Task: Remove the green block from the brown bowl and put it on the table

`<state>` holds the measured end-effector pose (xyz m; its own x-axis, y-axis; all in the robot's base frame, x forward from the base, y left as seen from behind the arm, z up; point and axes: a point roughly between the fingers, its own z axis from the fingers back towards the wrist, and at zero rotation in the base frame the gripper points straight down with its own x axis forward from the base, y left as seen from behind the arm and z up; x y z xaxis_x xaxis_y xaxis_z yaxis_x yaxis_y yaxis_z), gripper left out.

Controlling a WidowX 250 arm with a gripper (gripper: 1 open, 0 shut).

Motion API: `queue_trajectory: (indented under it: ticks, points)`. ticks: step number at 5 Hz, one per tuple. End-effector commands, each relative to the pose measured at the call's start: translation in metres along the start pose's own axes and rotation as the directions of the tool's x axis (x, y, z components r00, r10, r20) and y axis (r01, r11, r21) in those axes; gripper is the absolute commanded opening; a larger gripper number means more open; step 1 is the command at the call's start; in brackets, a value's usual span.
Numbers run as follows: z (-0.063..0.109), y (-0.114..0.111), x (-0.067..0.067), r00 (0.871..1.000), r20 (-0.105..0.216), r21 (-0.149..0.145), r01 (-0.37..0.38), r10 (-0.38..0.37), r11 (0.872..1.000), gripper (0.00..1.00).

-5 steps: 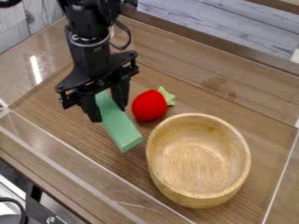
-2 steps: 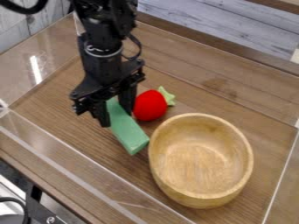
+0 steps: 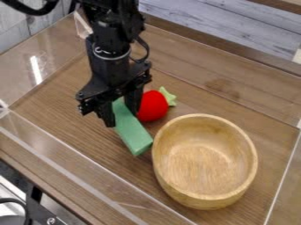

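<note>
On the table point(image 3: 47, 105) beside the empty brown bowl point(image 3: 206, 161), my claw point(image 3: 114, 105) grips the green block point(image 3: 133, 132); letting go is left.

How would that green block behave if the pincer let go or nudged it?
The green block looks like a flat, straight-edged bar, so it would probably lie still rather than roll. Its matte surface suggests little slipping on the table. It seems rigid and probably light, since it keeps its shape between the pincer fingers.

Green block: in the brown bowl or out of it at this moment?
Out. The green block lies outside the brown bowl, whose hollow shows only bare wood; whether the block rests fully on the table cannot be told.
</note>
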<state>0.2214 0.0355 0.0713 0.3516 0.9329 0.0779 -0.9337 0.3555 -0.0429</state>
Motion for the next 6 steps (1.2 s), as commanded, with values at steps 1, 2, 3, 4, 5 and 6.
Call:
queue_trajectory:
  ticks: [1, 2, 3, 4, 5, 6]
  points:
    - [0.007, -0.001, 0.004, 0.998, 0.023, -0.011, 0.055, -0.055, 0.998, 0.00]
    - [0.009, 0.001, 0.005, 0.995, 0.027, -0.002, 0.095, -0.095, 0.995, 0.00]
    - [0.011, 0.002, 0.007, 0.992, 0.027, 0.007, 0.126, -0.126, 0.992, 0.00]
    - [0.005, 0.009, 0.015, 0.993, 0.024, 0.018, 0.116, -0.116, 0.993, 0.00]
    - [-0.001, 0.016, 0.022, 0.994, 0.020, 0.031, 0.105, -0.106, 0.994, 0.00]
    - [-0.002, 0.007, 0.038, 0.996, 0.012, 0.044, 0.092, -0.093, 0.995, 0.00]
